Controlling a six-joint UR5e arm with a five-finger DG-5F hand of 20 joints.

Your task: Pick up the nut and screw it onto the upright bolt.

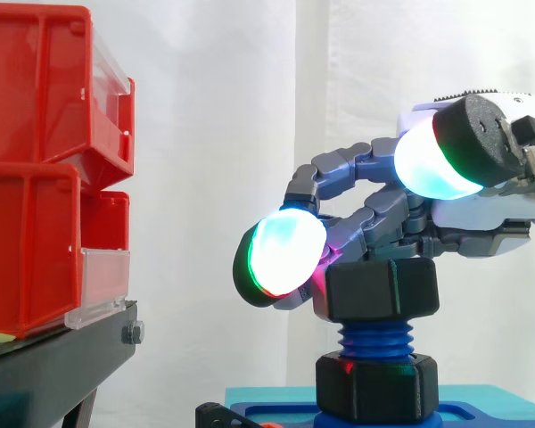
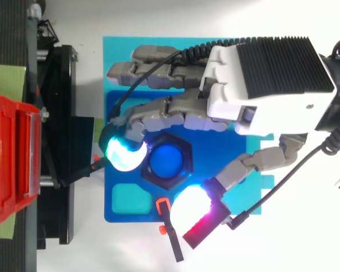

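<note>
The black nut (image 1: 382, 290) sat threaded on top of the upright blue bolt (image 1: 375, 339), below and off to the side of the hand (image 2: 266, 85), with only one fingertip beside it.

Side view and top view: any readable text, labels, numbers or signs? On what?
No readable text, number or sign in either view.
clear label holder on the lower of the red bins: blank, no print seen.
red bins: no print on the faces that show.
nut, bolt and hand: no markings visible.
</note>
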